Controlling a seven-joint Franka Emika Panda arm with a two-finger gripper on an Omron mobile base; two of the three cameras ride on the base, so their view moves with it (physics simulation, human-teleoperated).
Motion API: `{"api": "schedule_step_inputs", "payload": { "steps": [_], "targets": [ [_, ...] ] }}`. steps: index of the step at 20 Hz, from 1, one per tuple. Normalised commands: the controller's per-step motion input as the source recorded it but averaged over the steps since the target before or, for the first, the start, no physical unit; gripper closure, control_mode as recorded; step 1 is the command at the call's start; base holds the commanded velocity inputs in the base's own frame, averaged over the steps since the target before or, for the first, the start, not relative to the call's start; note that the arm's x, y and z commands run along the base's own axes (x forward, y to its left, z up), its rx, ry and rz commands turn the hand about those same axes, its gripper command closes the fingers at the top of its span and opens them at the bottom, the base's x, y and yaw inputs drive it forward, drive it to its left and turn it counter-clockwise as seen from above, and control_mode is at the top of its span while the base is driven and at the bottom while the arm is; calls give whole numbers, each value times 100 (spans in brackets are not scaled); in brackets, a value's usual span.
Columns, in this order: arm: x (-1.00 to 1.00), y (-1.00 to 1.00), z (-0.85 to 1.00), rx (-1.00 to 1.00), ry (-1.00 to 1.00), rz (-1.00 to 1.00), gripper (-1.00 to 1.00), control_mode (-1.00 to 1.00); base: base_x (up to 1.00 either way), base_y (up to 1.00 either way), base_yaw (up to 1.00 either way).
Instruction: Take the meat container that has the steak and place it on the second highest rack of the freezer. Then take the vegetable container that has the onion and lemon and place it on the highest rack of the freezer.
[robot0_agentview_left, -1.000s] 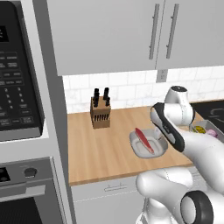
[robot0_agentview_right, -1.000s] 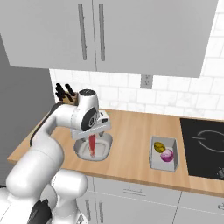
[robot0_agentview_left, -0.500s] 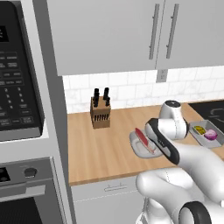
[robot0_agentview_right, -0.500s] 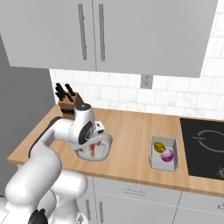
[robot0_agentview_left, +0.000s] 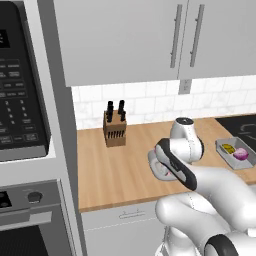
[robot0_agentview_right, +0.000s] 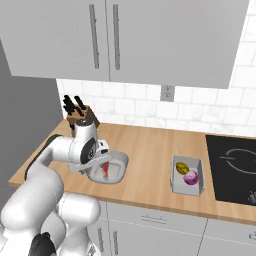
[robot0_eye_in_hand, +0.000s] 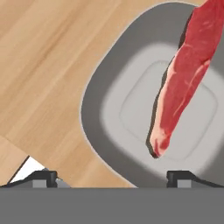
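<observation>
Wooden counter (robot0_eye_in_hand: 43, 65), steak (robot0_eye_in_hand: 183, 78) in grey container (robot0_eye_in_hand: 113, 113), open claw (robot0_eye_in_hand: 111, 177) just above

Meat container (robot0_eye_in_hand: 109, 118): shallow grey tray with rounded corners and a paler recessed floor, resting flat on the wooden bench (robot0_eye_in_hand: 48, 65). Steak (robot0_eye_in_hand: 183, 78): long flat red slab with a whitish streak, lying in the tray, running in the hand view from 1 o'clock down toward 7 o'clock. Vegetable container (robot0_agentview_right: 187, 175): small grey rectangular tub, well apart at 3 o'clock of the tray in the right base view, holding the yellow lemon (robot0_agentview_right: 182, 167) and, touching it, the pinkish-purple onion (robot0_agentview_right: 191, 177).
</observation>
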Motion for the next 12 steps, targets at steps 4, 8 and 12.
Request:
{"api": "schedule_step_inputs", "payload": {
  "steps": [4,8,12],
  "targets": [
    [2,42,-18,0,5,0,-100,-100,0,0,0],
    [20,8,-22,0,0,0,-100,-100,0,0,0],
    [24,0,-36,0,0,0,-100,-100,0,0,0]
  ]
}}
